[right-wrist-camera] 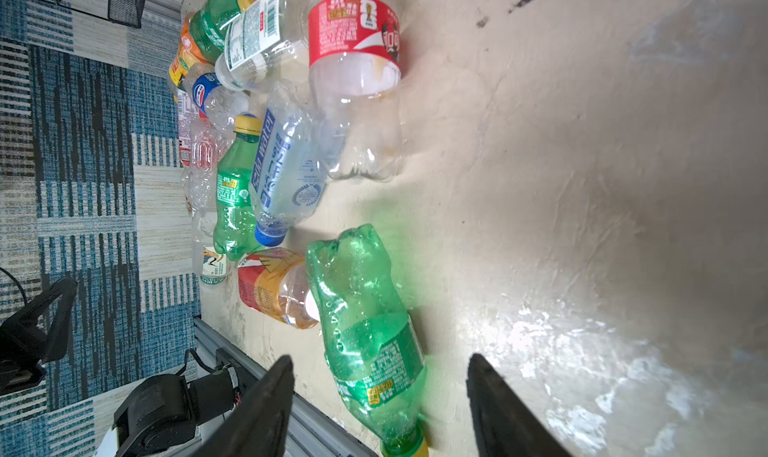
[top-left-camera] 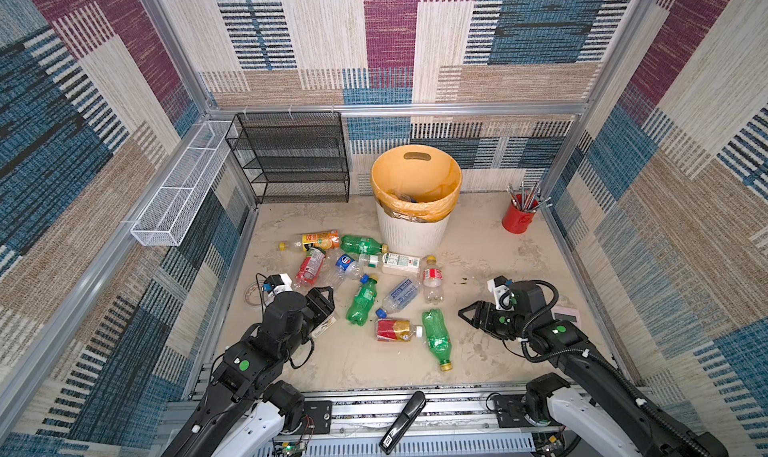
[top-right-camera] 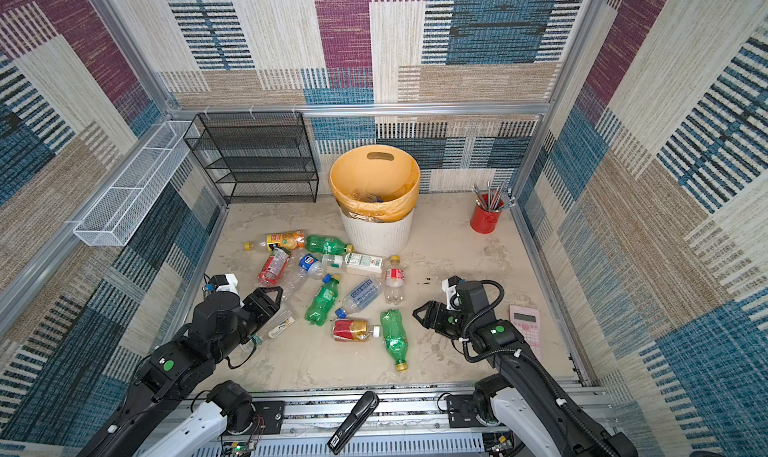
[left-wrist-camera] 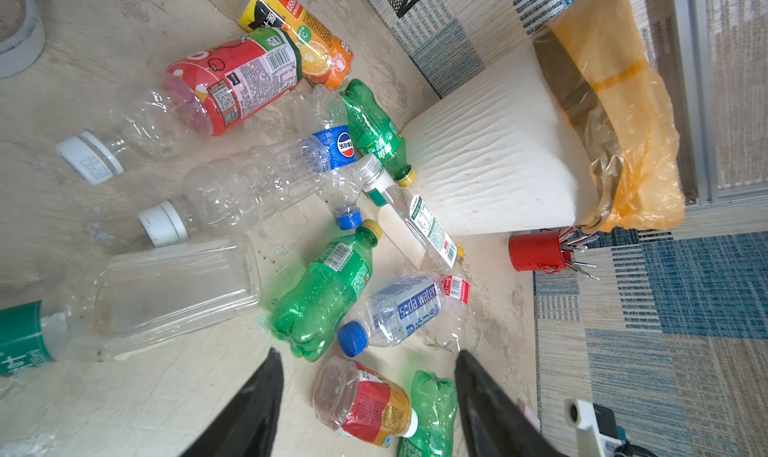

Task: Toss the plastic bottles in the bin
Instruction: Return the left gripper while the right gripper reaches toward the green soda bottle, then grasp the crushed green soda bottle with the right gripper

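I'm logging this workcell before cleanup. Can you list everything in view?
bottles: about twelve, clear or green, lying on the table before the bin
bin: one, white with orange liner, at the back
rack: one, black mesh, back left
basket: one, white wire, on the left wall
cup: one, red, holding pens, back right
calculator: one, pink, right edge
tape roll: one, pale, left edge
stapler: one, black, front rail
left end effector: open, empty, left of the bottles
right end effector: open, empty, right of them

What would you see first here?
A colourful jumble of bottles lies in the middle, the green ones brightest. Behind it stands a big white bin, lined in orange. A red cup sits in the far right corner.
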Motion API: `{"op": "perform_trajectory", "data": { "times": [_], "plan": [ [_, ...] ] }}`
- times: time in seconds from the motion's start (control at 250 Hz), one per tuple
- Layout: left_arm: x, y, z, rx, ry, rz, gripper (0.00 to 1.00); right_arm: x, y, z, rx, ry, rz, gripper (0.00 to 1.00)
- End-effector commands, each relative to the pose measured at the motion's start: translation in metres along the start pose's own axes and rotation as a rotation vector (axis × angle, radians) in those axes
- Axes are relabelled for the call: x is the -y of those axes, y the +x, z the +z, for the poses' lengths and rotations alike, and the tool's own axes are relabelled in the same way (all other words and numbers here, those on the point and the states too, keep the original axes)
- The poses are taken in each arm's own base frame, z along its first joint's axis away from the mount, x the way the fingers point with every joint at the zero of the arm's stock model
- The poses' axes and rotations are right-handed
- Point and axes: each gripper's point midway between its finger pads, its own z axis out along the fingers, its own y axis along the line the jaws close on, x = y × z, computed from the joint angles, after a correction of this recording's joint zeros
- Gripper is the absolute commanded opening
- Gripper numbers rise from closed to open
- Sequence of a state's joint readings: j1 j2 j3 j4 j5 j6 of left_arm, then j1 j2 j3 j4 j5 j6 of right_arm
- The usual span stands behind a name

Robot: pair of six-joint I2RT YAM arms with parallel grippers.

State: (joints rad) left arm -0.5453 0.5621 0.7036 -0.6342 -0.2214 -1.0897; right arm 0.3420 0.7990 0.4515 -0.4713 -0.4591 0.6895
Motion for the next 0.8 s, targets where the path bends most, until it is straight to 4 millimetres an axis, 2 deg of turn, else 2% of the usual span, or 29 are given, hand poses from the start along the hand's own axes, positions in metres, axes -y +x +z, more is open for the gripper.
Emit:
{"op": "perform_trajectory", "data": {
  "times": [0.0,0.448,0.796],
  "plan": [
    [-0.005,0.005,0.002,-0.018,-0.015,-0.02,0.67,-0.007,-0.001,0.002,-0.002,-0.005,-0.042,0.69],
    [-0.011,0.007,0.005,-0.021,-0.038,-0.04,0.67,-0.032,0.011,0.038,-0.091,0.083,-0.172,0.78],
    [-0.013,0.004,-0.001,-0.01,-0.05,-0.049,0.67,-0.033,0.013,0.066,-0.139,0.157,-0.225,0.79]
  ]
}}
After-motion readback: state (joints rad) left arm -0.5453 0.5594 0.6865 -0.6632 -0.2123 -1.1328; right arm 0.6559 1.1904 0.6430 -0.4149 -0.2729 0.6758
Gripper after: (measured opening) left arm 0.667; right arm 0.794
